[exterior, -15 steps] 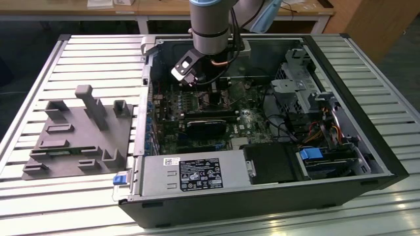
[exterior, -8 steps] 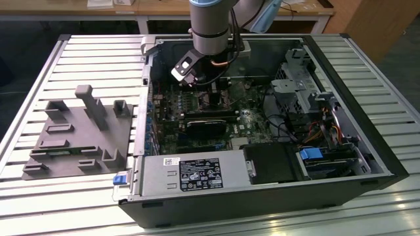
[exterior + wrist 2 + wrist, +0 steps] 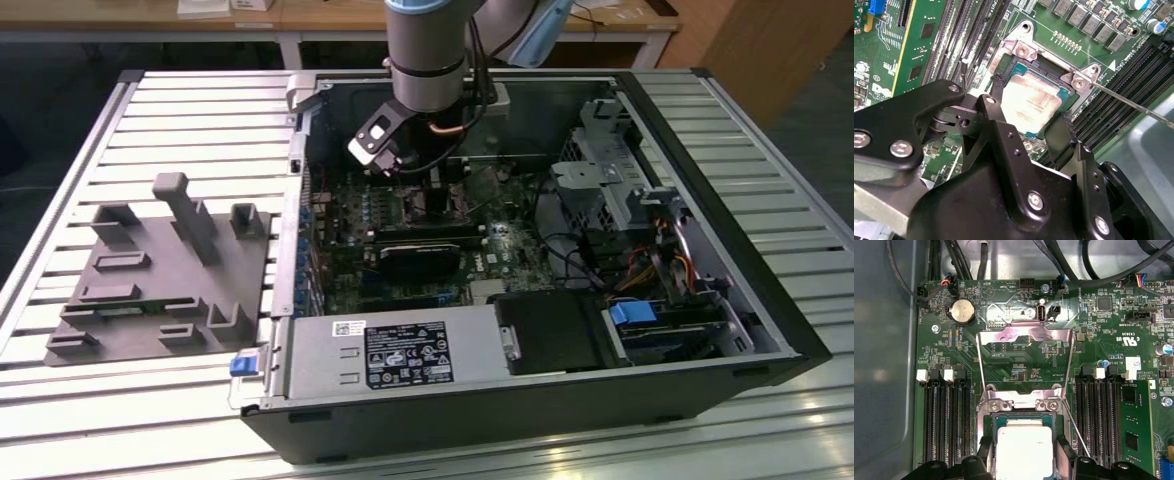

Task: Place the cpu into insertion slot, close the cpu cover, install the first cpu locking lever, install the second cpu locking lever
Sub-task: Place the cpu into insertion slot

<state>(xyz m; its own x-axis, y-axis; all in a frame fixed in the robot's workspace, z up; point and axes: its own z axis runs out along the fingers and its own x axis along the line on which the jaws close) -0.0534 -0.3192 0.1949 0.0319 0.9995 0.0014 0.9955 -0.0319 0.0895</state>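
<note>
The cpu (image 3: 1031,100) (image 3: 1024,447), a silver-topped square chip, sits low inside the insertion slot (image 3: 1005,64) (image 3: 987,426) on the green board. My gripper (image 3: 1029,107) (image 3: 1024,454) straddles it, and one black finger (image 3: 996,92) hangs open beside each of two opposite edges. The cpu cover (image 3: 1024,334) stands flipped up beyond the slot, and the board shows through its cut-out. Two thin wire locking levers (image 3: 980,360) (image 3: 1134,105) stick up free beside the slot. In the exterior view my gripper (image 3: 430,185) reaches down into the open computer case (image 3: 694,390).
Long black memory slots (image 3: 944,425) (image 3: 1099,420) flank the socket. A black heatsink block (image 3: 420,258) sits just in front of it, and cables (image 3: 587,265) and drive cages fill the exterior view's right. A grey fixture plate (image 3: 147,275) lies on the slatted table outside the case.
</note>
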